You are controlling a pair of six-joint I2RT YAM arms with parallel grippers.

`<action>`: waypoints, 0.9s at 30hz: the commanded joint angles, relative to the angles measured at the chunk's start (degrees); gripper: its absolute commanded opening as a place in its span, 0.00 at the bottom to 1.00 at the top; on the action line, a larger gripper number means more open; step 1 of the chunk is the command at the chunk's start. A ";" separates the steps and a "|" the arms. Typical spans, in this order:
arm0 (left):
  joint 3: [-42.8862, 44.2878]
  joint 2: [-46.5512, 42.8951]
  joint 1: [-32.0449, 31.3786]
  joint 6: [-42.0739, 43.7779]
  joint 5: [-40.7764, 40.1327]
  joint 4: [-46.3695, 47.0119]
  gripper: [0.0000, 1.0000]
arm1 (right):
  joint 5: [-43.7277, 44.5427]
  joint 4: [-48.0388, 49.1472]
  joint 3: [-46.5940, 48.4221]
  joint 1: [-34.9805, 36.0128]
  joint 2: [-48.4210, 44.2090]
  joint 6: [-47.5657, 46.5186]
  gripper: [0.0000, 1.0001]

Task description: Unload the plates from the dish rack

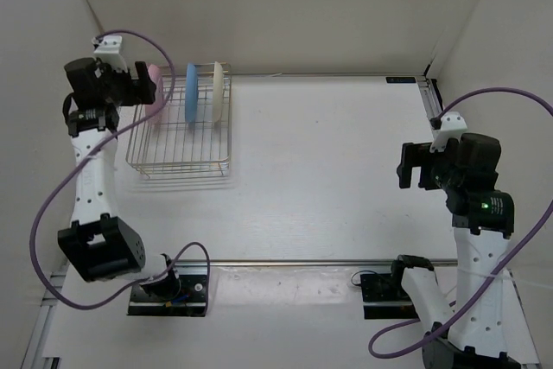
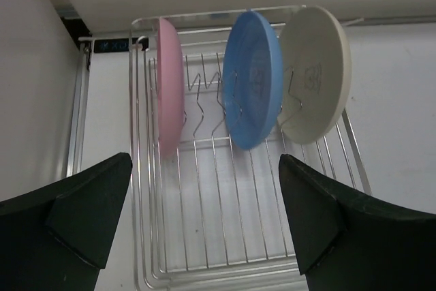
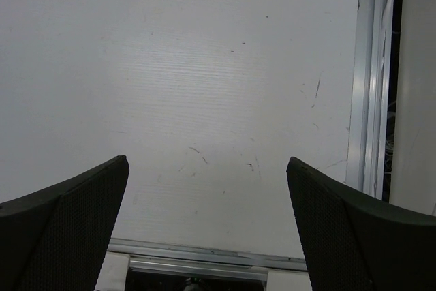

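The dish rack (image 1: 181,167) stands at the table's far left, and three plates stand on edge in its far end: pink (image 1: 154,71), blue (image 1: 191,97) and cream-white (image 1: 219,92). My left gripper (image 1: 147,88) hovers open over the rack's left side, close to the pink plate, which it partly hides from above. In the left wrist view the pink plate (image 2: 170,93), blue plate (image 2: 251,80) and cream-white plate (image 2: 315,73) stand ahead of the open left gripper (image 2: 204,160), above the rack (image 2: 207,270). My right gripper (image 1: 413,166) is open and empty at the far right, over bare table (image 3: 204,66).
White walls close in the table at the back and both sides. A metal rail (image 3: 368,80) runs along the right edge, and another (image 1: 285,263) crosses the near side in front of the arm bases. Purple cables loop from both wrists.
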 commanded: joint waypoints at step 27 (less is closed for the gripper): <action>34.61 41.36 8.46 -0.37 32.46 -8.27 0.67 | 4.16 0.84 -1.42 0.18 3.54 -2.15 1.00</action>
